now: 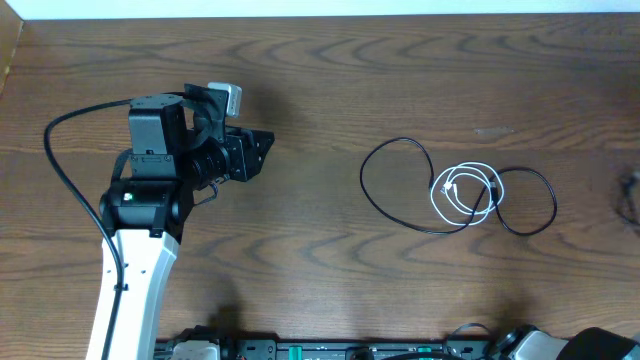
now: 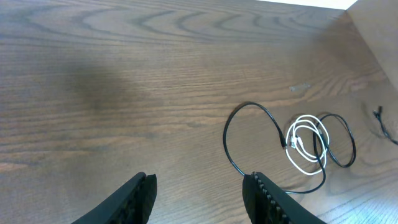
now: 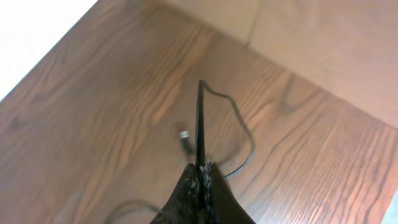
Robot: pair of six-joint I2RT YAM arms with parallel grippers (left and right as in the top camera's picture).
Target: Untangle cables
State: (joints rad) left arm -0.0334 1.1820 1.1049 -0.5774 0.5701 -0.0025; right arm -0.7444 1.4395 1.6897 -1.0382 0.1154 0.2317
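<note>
Cables on the right of the worktop (image 1: 300, 250): black cable (image 1: 364, 185) in wide loops, white cable (image 1: 465, 193) coiled small among them, crossing and touching, so not yet pulled apart. Left tool (image 2: 199, 180) spread wide, off to the left, pointing at both, likely ready to reach. Right tool (image 3: 200, 167) pressed together, seemingly pinching a thin black cord (image 3: 199, 118), maybe to lift it. No words or labels to read.

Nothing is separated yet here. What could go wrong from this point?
The white cable is coiled across the black cable's loops, so pulling either could drag both or tighten the crossing. The right gripper looks shut on another thin black cord, which might snag. The left gripper is open, well short of the cables.
</note>
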